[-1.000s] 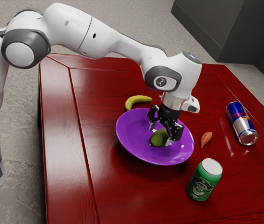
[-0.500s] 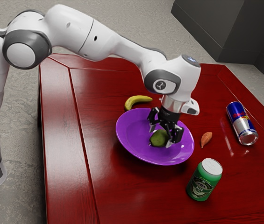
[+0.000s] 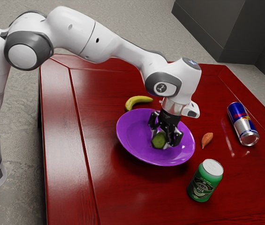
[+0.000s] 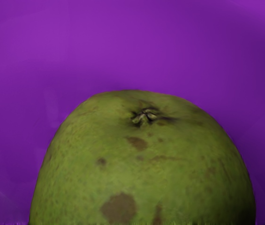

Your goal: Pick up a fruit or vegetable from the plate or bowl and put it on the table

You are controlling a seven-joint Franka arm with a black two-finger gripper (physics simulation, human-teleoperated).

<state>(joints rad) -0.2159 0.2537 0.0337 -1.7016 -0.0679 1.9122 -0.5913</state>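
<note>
In the exterior view my gripper [image 3: 161, 138] reaches down into the purple bowl [image 3: 133, 143], its two fingers on opposite sides of a green pear-like fruit [image 3: 158, 141] and closed against it. The fruit is low in the bowl; whether it still touches the bottom I cannot tell. Seen from my hand, the green fruit [image 4: 146, 168] lies just under the gripper, its brown-spotted end with a dark dried tip facing the camera, against the purple bowl [image 4: 137, 51].
A banana [image 3: 139, 101] lies behind the bowl on the red table [image 3: 123, 197]. Toward the exterior view's right are a small orange vegetable [image 3: 207, 139], a lying blue and silver can [image 3: 242, 123] and an upright green can [image 3: 205, 181].
The fingers have drawn together onto the green fruit, which has turned between them and appears narrower in the exterior view. My hand has shifted only slightly.
</note>
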